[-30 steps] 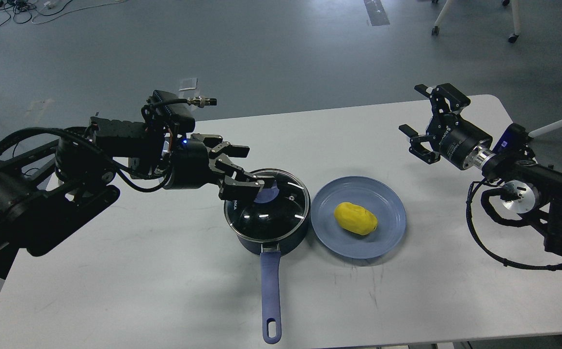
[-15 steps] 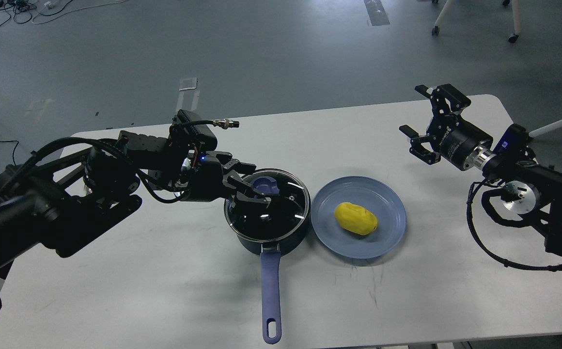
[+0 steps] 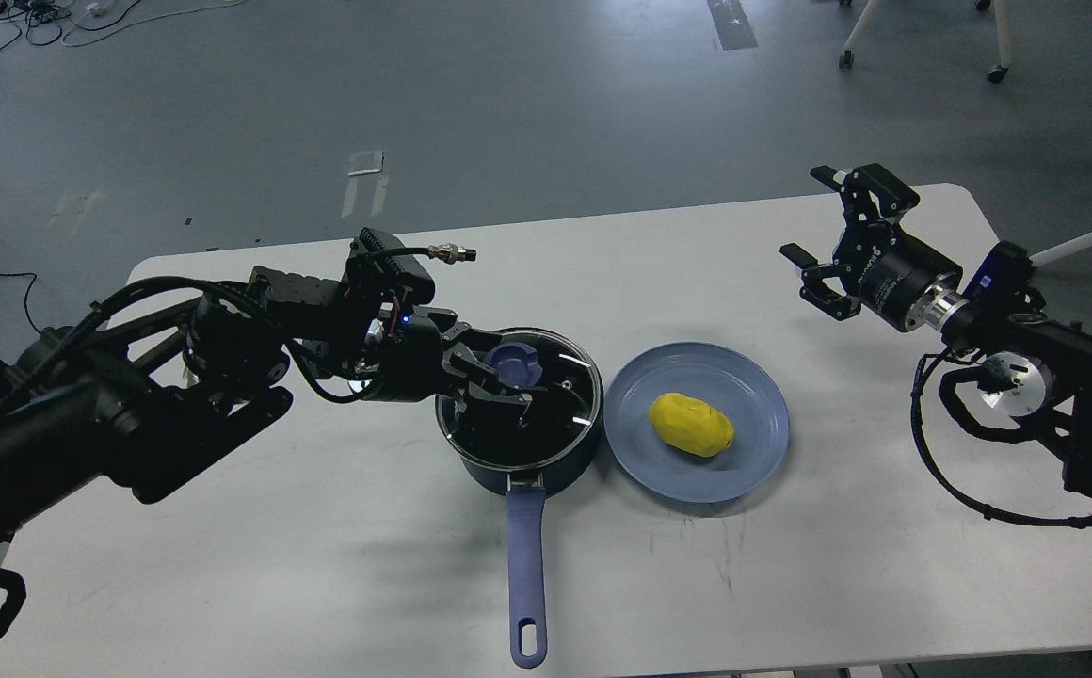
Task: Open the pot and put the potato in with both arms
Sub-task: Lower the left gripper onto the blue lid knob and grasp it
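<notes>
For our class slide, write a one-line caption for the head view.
Left gripper open around the knob of the lidded pot; potato waits on the plate; right gripper open, raised.

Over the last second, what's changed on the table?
The left gripper dropped from above the lid's left edge onto it, fingers open around the blue knob. Right gripper, potato, plate and pot barely moved.

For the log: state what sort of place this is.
Probably a robotics lab or test room, not a kitchen: a bare grey floor, loose cables on it, wheeled furniture legs, and a plain white table.
</notes>
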You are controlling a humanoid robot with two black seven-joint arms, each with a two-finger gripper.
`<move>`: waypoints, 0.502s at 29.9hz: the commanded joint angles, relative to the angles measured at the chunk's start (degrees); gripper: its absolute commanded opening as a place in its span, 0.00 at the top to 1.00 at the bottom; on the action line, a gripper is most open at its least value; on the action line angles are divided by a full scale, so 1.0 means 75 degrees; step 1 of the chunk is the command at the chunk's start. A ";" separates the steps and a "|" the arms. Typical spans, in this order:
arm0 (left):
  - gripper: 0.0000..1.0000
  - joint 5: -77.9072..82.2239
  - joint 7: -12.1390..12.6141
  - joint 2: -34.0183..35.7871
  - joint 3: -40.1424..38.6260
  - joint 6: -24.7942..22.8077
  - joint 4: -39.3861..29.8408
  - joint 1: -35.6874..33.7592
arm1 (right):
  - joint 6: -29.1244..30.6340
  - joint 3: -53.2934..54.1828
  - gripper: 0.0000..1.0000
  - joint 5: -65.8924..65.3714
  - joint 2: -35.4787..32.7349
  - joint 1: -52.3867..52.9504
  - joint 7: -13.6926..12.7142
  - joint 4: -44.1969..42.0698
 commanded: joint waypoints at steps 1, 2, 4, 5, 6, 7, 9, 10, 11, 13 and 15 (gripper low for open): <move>0.05 0.0001 0.0000 -0.0027 0.0060 0.0122 0.0128 0.0006 | 0.0000 0.0000 0.00 0.0000 -0.0010 -0.0011 0.0000 0.0012; 0.06 0.0001 0.0000 -0.0027 0.0072 0.0122 0.0129 -0.0006 | 0.0000 0.0000 0.00 0.0000 -0.0011 -0.0011 0.0000 0.0012; 0.07 0.0001 0.0000 -0.0039 0.0072 0.0134 0.0140 -0.0006 | 0.0000 0.0000 0.00 0.0000 -0.0011 -0.0011 0.0000 0.0012; 0.09 0.0001 0.0000 -0.0039 0.0072 0.0134 0.0140 -0.0006 | 0.0000 0.0000 0.00 0.0000 -0.0011 -0.0011 0.0000 0.0012; 0.10 0.0001 0.0000 -0.0039 0.0060 0.0146 0.0140 -0.0018 | 0.0000 0.0000 0.00 0.0000 -0.0011 -0.0011 0.0000 0.0012; 0.10 -0.0010 0.0000 -0.0050 0.0060 0.0146 0.0140 -0.0018 | 0.0000 0.0000 0.00 0.0000 -0.0011 -0.0011 0.0000 0.0012; 0.12 -0.0010 0.0000 -0.0050 0.0060 0.0157 0.0140 -0.0030 | 0.0000 0.0000 0.00 0.0000 0.0001 -0.0011 0.0000 0.0012; 0.14 -0.0034 0.0000 -0.0050 0.0060 0.0157 0.0140 -0.0030 | 0.0000 0.0000 0.00 0.0000 -0.0010 -0.0011 0.0000 0.0012; 0.14 -0.0034 0.0000 -0.0050 0.0060 0.0157 0.0140 -0.0030 | 0.0000 0.0000 0.00 0.0000 -0.0011 -0.0011 0.0000 0.0012; 0.19 -0.0069 0.0000 -0.0050 0.0049 0.0157 0.0140 -0.0018 | 0.0000 0.0000 0.00 0.0000 -0.0011 -0.0011 0.0000 0.0012; 0.28 -0.0069 0.0000 -0.0050 0.0048 0.0157 0.0140 -0.0030 | 0.0000 -0.0011 0.00 0.0000 -0.0011 -0.0011 0.0000 0.0012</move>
